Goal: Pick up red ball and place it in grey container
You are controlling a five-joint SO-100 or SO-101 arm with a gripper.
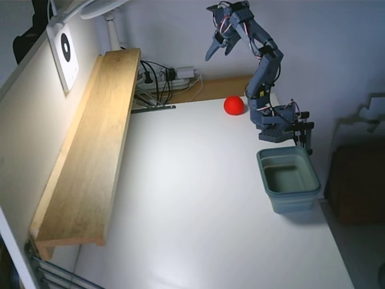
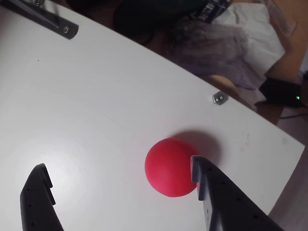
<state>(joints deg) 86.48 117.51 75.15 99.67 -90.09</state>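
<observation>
A long wooden shelf runs along the left wall in the fixed view, with a white panel bearing a black ring mark leaning above it and a white lamp overhead. Behind the shelf's far end, black cables and a white power strip lie in a tangle at the back of the white table. The red ball sits on the tabletop near its far edge, just left of the arm's grey-blue base, which is clamped to the table's right side. The arm rises from that base and bends back toward the left, its gripper raised well above the ball, fingers pointing down and apart. Nearer the camera, just in front of the base, the grey container stands upright at the table's right edge, holding nothing, well apart from the ball.

The wrist view, looking down from the gripper, shows what the fixed camera cannot: the two dark fingers spread wide, gripping nothing, with the left fingertip over bare table and the ball showing just left of the right fingertip, partly overlapped by it. A metal bolt head sits in the tabletop near its edge, a dark metal bar crosses the upper left corner, and clutter lies beyond the edge, including a dark box with a small green light. No writing can be read in either view.
</observation>
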